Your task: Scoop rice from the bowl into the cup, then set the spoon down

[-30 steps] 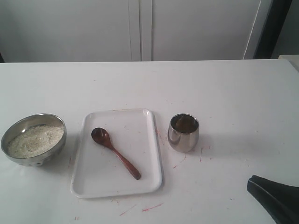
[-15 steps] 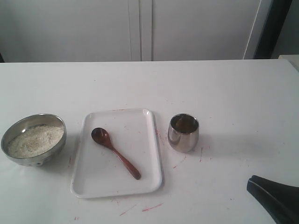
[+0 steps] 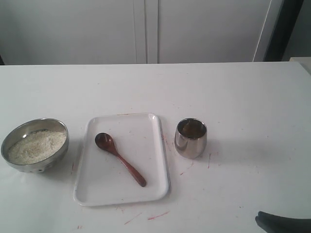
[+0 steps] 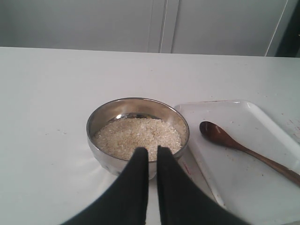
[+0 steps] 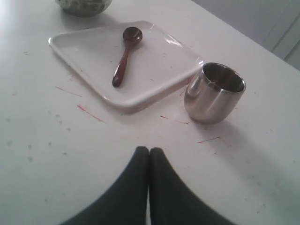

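Observation:
The metal bowl [image 3: 14,162] stands at the left with a pale heap of rice [image 3: 36,145] in it. On the white tray [image 3: 146,194] lies the wooden spoon [image 3: 119,158], its oval end pointing towards the bowl. The steel cup [image 3: 190,141] stands just right of the tray. My left gripper [image 4: 153,151] hovers just short of the bowl [image 4: 105,157] and the rice [image 4: 136,136]; only a thin slit parts its fingers, with nothing between them. My right gripper [image 5: 149,150] is shut and empty, on the near side of the cup [image 5: 213,96] and the spoon [image 5: 123,58].
The white table [image 3: 243,97] carries small red scratch marks around the tray and cup. White cabinet doors [image 3: 146,29] rise behind its far edge. My right gripper [image 3: 262,222] shows only as a dark sliver at the bottom right of the exterior view.
My right gripper has sunk towards the bottom edge of the exterior view, so less of it shows. The bowl, spoon, tray and cup have not moved.

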Motion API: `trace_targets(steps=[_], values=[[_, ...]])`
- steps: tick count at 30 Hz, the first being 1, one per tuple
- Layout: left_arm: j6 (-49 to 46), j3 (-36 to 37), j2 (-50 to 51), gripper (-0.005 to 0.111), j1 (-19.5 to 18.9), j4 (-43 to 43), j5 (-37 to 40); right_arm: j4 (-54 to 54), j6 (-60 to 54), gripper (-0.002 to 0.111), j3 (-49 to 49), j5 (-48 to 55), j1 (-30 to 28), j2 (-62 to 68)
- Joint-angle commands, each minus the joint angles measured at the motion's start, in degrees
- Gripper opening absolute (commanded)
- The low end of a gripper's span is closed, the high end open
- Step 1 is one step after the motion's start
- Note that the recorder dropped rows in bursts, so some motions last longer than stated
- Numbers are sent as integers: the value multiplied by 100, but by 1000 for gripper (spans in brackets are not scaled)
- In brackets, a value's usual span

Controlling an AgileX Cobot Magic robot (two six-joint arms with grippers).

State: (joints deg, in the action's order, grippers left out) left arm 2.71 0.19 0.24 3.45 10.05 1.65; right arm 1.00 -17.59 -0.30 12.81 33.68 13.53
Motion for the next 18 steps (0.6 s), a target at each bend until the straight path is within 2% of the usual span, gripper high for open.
trace_targets(steps=[1,9,18], values=[[11,-19,-24,14,13,52,-29,-187,-22,0,30,89,-3,-397],[11,-19,-24,14,13,52,-29,-164,-22,0,30,524,-216,-1340],[11,-19,-24,14,13,52,-29,-164,-22,0,30,524,-1320,-1353]])
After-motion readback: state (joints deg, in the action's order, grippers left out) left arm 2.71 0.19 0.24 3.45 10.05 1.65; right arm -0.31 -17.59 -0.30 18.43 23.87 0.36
